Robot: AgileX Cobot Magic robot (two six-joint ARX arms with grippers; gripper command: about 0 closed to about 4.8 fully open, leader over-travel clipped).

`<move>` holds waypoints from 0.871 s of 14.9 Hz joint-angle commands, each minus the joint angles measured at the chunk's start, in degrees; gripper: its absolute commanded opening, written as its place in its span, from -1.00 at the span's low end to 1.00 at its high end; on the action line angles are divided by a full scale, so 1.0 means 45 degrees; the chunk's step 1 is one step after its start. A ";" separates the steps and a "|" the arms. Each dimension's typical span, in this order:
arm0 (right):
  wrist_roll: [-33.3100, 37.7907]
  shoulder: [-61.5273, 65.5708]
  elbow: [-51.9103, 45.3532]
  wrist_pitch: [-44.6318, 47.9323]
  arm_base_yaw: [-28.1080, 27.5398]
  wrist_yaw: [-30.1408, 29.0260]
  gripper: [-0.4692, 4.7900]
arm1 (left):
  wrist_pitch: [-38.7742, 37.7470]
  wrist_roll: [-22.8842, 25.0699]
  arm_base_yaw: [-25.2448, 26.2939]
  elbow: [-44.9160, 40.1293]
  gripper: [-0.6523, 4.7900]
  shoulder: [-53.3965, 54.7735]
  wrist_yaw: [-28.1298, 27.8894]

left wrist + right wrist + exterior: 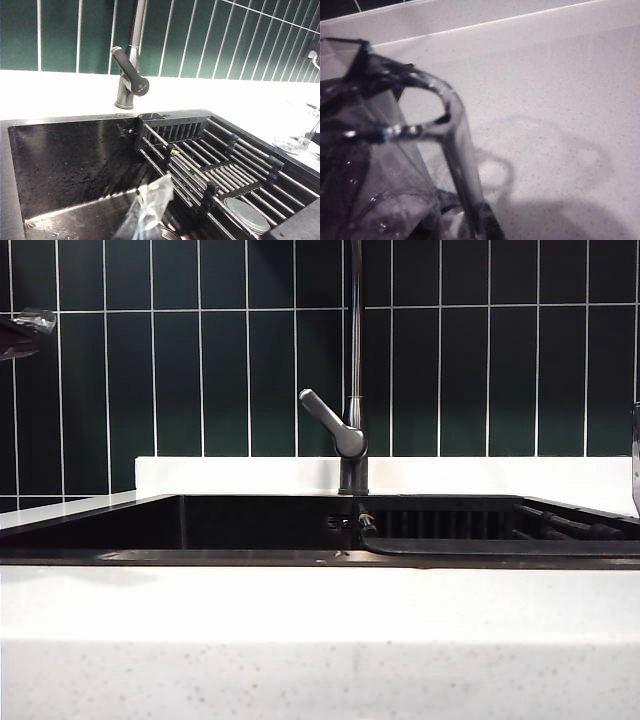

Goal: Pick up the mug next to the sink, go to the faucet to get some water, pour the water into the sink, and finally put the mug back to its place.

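Observation:
The clear mug (380, 165) fills the near side of the right wrist view, its looped handle (422, 107) toward the camera, over the white counter (560, 110). My right gripper (470, 227) is a dark blur right against the mug's base; whether its jaws hold the mug is not visible. From the left wrist view the mug (300, 135) stands on the counter beside the black sink (65, 160). The grey faucet (352, 430) rises behind the sink (200, 558), lever angled left. My left gripper (150, 210) hangs nearly shut, with clear plastic between its tips, over the basin, high at the left (25, 328).
A ribbed black rack (220, 165) lies across the sink's right half, with a round grey disc lying on it. Dark green tiles (480, 370) back the counter. The white counter front (320, 640) runs along the near edge.

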 commanded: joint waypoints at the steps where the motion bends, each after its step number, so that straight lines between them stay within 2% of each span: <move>1: 0.0413 -0.0903 -0.0374 0.0311 0.0000 0.0015 -0.41 | 0.0117 0.0083 0.0015 0.0015 -0.78 0.0005 0.0185; 4: 0.1477 -0.3264 -0.1243 0.0243 0.0010 -0.0029 -0.41 | 0.0136 0.0087 0.0015 0.0015 -0.78 0.0000 0.0345; 6: 0.1530 -0.4541 -0.1540 -0.0408 0.0005 -0.0024 -0.44 | 0.0131 0.0141 0.0015 0.0015 -0.78 0.0005 0.0340; 9: 0.1277 -0.6455 -0.1593 -0.2263 -0.0005 0.0345 -0.43 | 0.0131 0.0141 0.0015 0.0015 -0.78 0.0005 0.0340; 12: 0.1773 -0.7912 -0.1593 -0.3711 0.0131 -0.0248 -0.44 | 0.0131 0.0136 0.0015 0.0015 -0.78 0.0000 0.0345; 13: 0.1758 -0.8786 -0.1593 -0.4498 0.0301 -0.0296 -0.61 | 0.0136 0.0141 0.0015 0.0015 -0.78 0.0000 0.0345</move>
